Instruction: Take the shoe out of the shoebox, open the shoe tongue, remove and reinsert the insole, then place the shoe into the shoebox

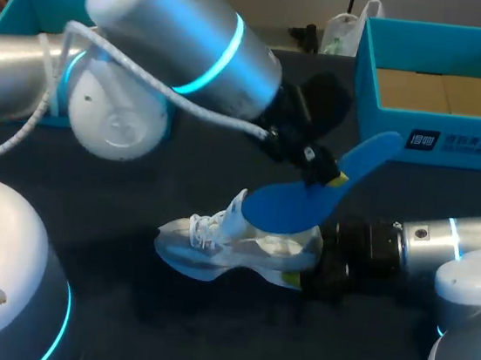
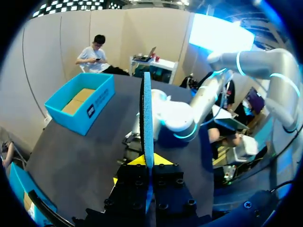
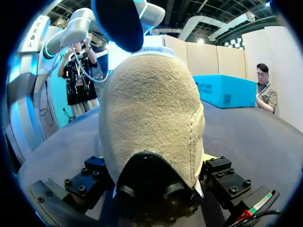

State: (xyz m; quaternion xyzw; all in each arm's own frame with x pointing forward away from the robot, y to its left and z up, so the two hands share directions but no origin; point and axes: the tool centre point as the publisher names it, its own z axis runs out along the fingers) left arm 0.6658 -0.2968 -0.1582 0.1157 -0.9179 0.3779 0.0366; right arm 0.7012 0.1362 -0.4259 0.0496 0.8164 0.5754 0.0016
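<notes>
Insole (image 2: 147, 118) betw. L fingers (image 2: 134, 161)

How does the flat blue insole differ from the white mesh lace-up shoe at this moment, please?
The flat blue insole is thin and plain blue; the white mesh lace-up shoe is bulky, pale and laced. The insole is held up, tilted, in the left gripper; the shoe lies below it, its heel in the right gripper. Both are clamped, each by one gripper.
</notes>
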